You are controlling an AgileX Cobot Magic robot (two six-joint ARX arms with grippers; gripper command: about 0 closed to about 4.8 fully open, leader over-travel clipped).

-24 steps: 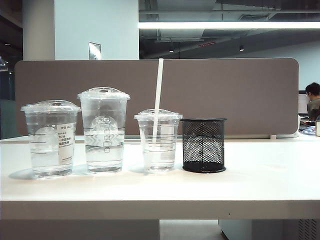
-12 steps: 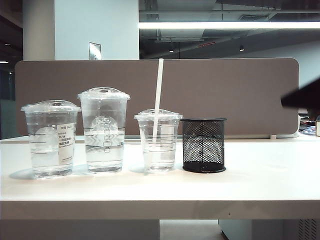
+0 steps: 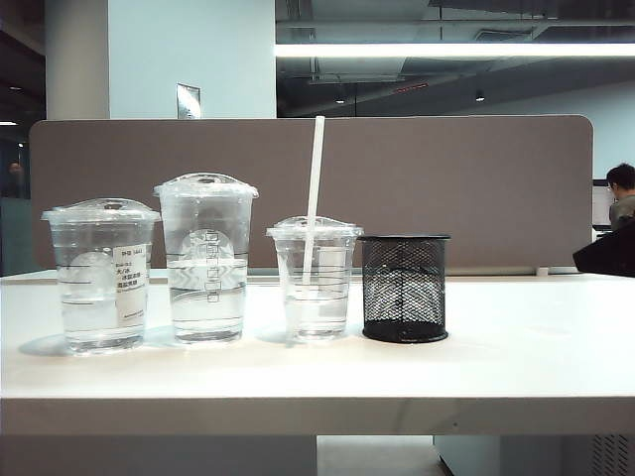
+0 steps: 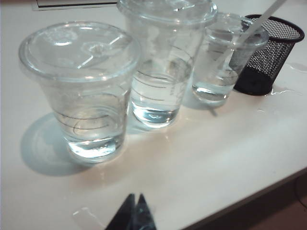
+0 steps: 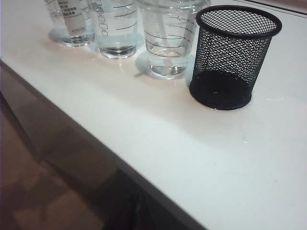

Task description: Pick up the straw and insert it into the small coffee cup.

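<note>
**Straw's already in, right arm parked**

White table [image 3: 516,367], office behind. The straw [image 3: 315,178] stood inside the small coffee cup [image 3: 315,283]. Left gripper [image 4: 134,215] pressed together, empty; right gripper [image 5: 129,211] too, off the table's edge. I'd guess nothing's left but staying clear.

A white table [image 3: 516,367] carries three clear plastic cups with domed lids, all with some water inside. The wide cup [image 3: 100,275] has a white label and stands at the far left. The tall cup [image 3: 206,258] with a round logo stands just beside it. A black mesh holder [image 3: 404,288] stands further right. Behind them runs a grey-brown divider panel [image 3: 476,188].
</note>
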